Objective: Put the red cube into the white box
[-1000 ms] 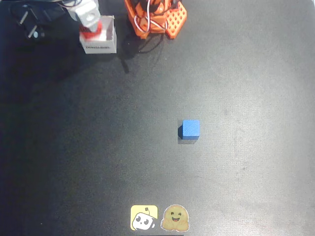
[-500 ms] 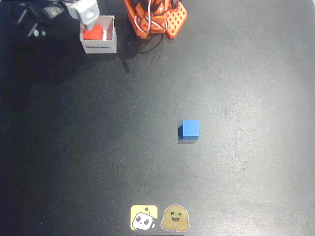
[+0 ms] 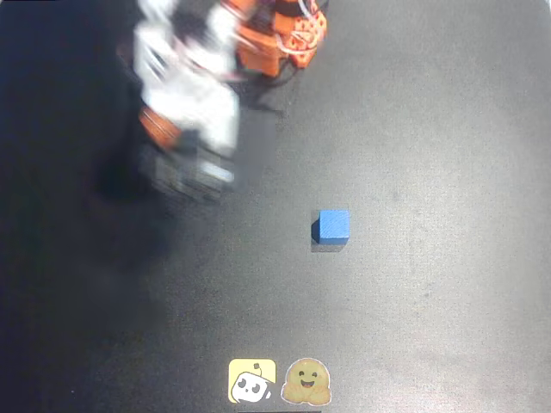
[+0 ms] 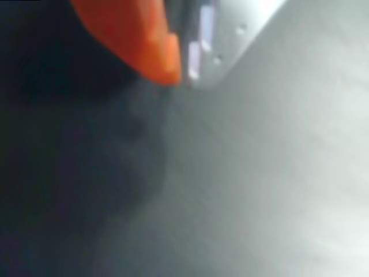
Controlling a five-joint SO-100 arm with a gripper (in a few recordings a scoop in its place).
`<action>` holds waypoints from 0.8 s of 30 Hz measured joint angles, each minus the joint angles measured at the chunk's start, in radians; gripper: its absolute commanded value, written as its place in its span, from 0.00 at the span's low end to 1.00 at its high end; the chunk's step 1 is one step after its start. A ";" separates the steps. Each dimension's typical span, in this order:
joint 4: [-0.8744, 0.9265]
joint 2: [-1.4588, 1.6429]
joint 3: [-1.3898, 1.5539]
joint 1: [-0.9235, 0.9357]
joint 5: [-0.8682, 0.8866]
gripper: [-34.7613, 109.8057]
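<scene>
1. Overhead: arm (image 3: 189, 103) motion-blurred in upper left of frame, over the mat (image 3: 413, 129). Blue cube (image 3: 332, 226) right of center. 2 stickers (image 3: 280, 381) at bottom edge.
2. Wrist: gripper (image 4: 183, 63) at top, orange and pale fingertips pressed together, nothing between. Red cube and box can't be made out.

Red cube and white box are hidden behind the blurred arm (image 3: 188, 103) in the overhead view.

The overhead view looks straight down from high up on the dark table (image 3: 430, 129). The wrist view rides close behind the claw (image 4: 184, 78), facing past its tips at the blurred table, which both views share.
</scene>
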 measured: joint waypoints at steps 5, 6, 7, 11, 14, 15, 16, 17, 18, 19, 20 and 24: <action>-0.120 -0.012 0.086 -0.178 -0.018 0.24; -0.133 -0.005 0.115 -0.209 -0.018 0.24; -0.147 0.012 0.149 -0.232 -0.020 0.24; -0.170 0.133 0.284 -0.298 -0.032 0.24; -0.181 0.241 0.390 -0.327 -0.032 0.24; -0.189 0.284 0.431 -0.334 -0.032 0.24; -0.192 0.327 0.471 -0.342 -0.032 0.24; -0.192 0.373 0.509 -0.354 -0.032 0.24; -0.192 0.419 0.546 -0.360 -0.032 0.24; -0.192 0.466 0.589 -0.362 -0.032 0.24; -0.192 0.517 0.627 -0.360 -0.032 0.24; -0.192 0.739 0.802 -0.367 -0.017 0.24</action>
